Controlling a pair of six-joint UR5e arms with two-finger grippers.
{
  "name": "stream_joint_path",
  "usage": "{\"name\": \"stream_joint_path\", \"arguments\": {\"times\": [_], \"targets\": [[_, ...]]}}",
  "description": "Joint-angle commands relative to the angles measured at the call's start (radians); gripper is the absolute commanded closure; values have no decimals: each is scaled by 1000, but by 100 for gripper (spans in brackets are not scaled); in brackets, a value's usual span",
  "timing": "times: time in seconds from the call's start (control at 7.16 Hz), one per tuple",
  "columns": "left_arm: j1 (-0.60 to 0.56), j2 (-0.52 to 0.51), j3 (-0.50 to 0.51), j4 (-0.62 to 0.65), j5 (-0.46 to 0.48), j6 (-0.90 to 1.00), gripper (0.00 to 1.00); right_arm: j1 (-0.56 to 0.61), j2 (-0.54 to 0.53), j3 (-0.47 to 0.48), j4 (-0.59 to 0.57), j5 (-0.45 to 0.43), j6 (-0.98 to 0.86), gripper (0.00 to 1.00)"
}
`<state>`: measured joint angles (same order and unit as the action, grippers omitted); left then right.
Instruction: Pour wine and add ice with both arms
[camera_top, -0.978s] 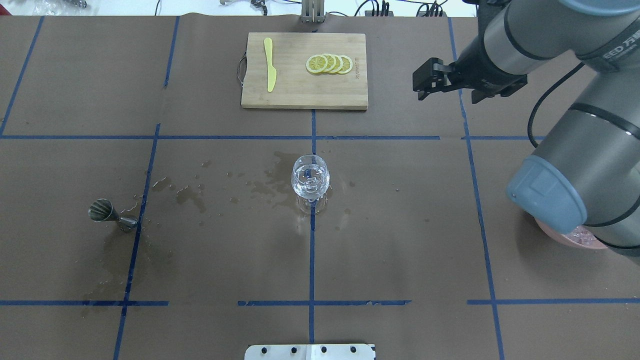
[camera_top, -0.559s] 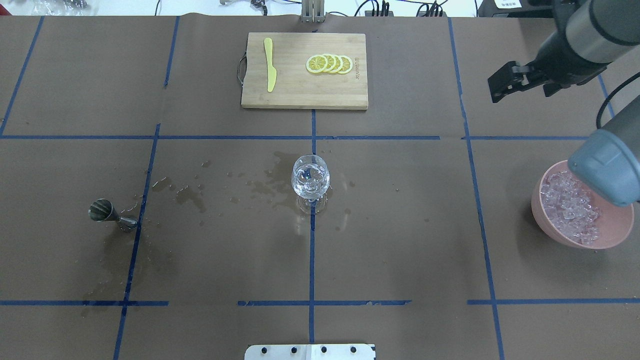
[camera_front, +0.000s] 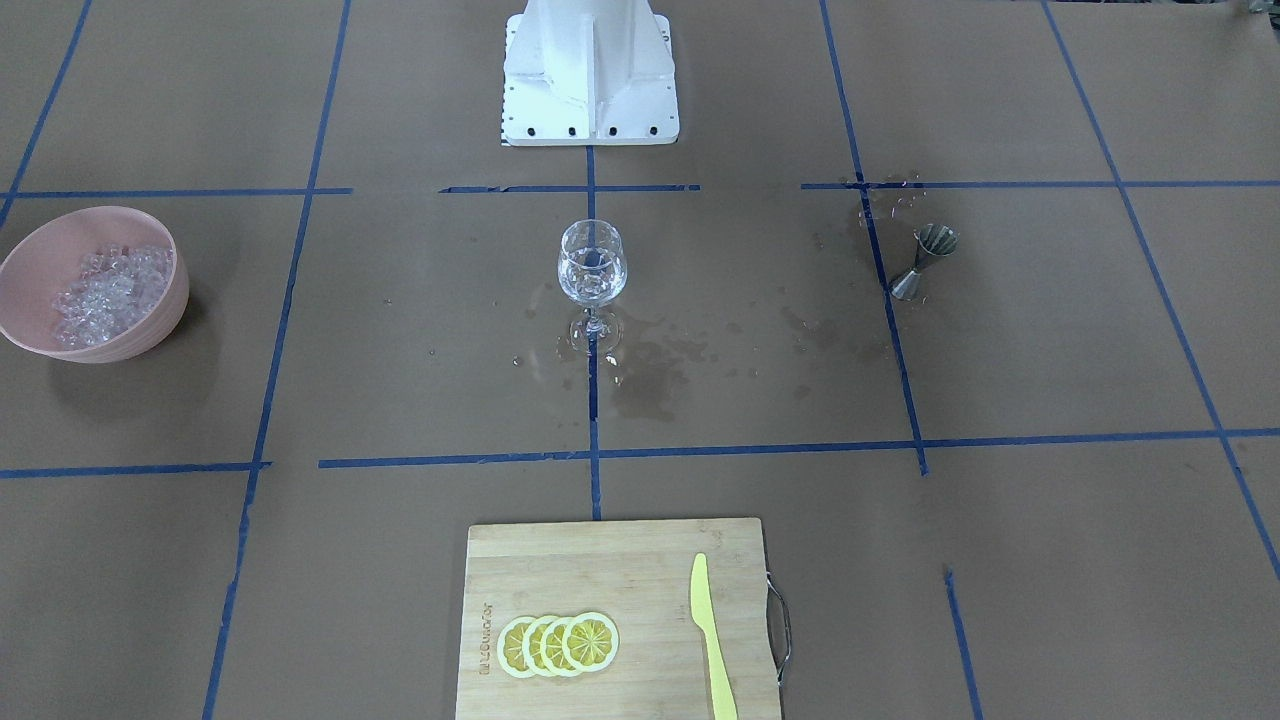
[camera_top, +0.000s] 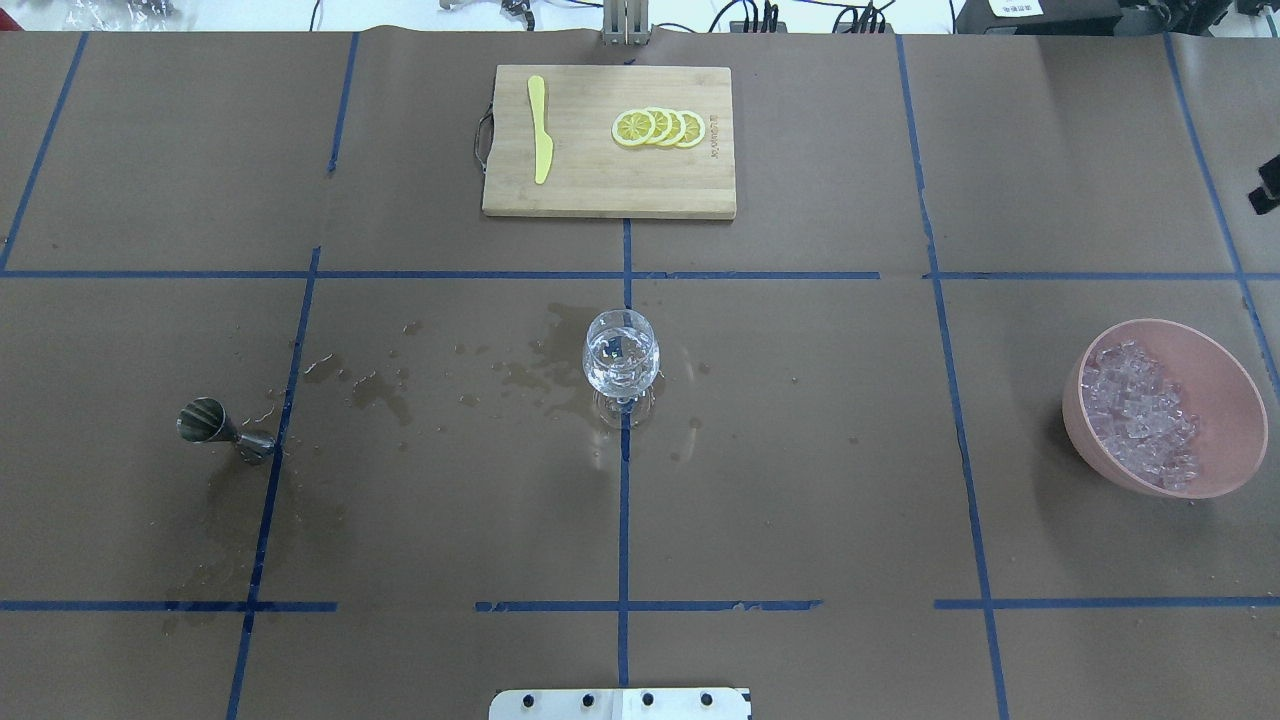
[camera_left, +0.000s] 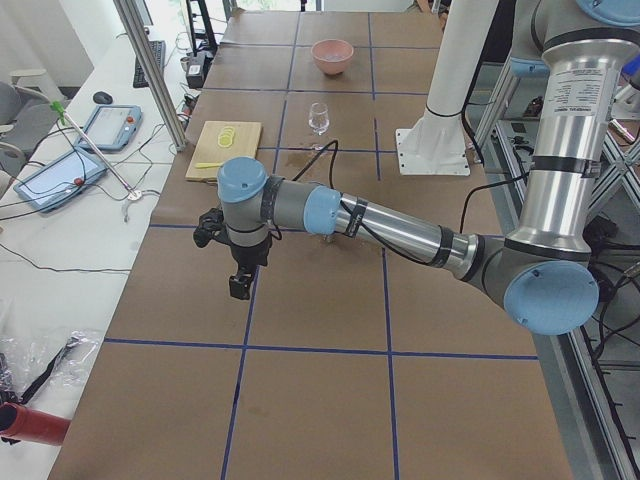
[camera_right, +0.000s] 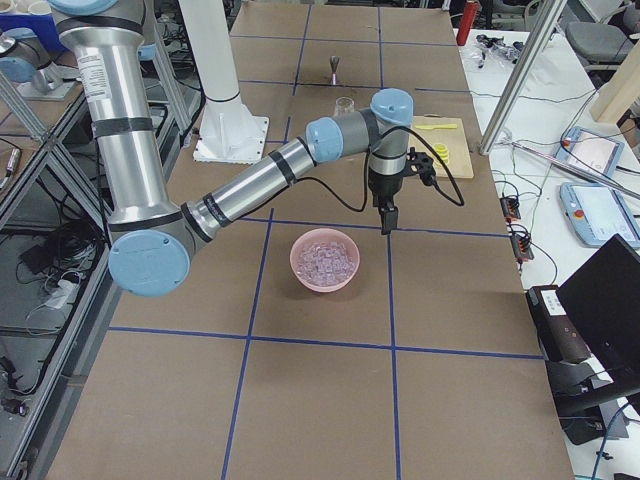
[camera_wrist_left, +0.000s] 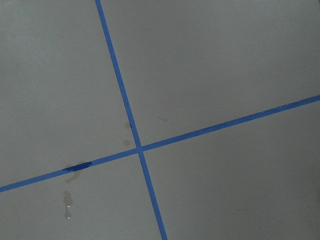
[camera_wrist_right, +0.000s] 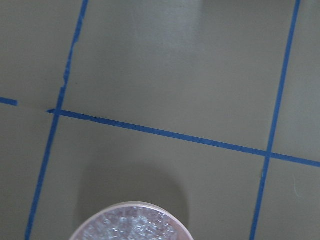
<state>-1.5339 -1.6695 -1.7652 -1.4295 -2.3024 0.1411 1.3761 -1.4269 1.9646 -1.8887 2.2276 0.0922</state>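
Observation:
A stemmed wine glass (camera_top: 621, 360) (camera_front: 592, 262) stands at the table's centre with clear, glinting contents; I cannot tell wine from ice in it. The ice (camera_top: 1140, 418) (camera_front: 105, 285) is heaped in a pink bowl (camera_top: 1225, 400) at the right. My right gripper (camera_right: 387, 222) hangs pointing down just past the bowl (camera_right: 300, 268), towards the cutting board. Only a black sliver of it (camera_top: 1268, 186) reaches the overhead view, so I cannot tell its state. My left gripper (camera_left: 240, 288) points down over a tape crossing at the table's left end, state unclear.
A steel jigger (camera_top: 215, 428) stands left of the glass among wet patches (camera_top: 380, 385). At the far side lies a wooden cutting board (camera_top: 580, 190) with lemon slices (camera_top: 659, 128) and a yellow knife (camera_top: 540, 130). The white base block (camera_front: 590, 75) is at the near edge.
The right arm has swung out to the right, leaving the overhead view almost wholly and uncovering the pink bowl of ice. Glass, jigger and board have not moved.

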Motion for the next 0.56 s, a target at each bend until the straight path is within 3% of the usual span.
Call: {"name": "stream_joint_path", "arguments": {"times": [0.0, 0.42], "targets": [[0, 7, 52, 0, 1, 2, 0, 83, -70, -52, 6, 26, -129, 0], [-12, 46, 58, 1, 5, 0, 0, 132, -164, -88, 48, -5, -131, 0]]}}
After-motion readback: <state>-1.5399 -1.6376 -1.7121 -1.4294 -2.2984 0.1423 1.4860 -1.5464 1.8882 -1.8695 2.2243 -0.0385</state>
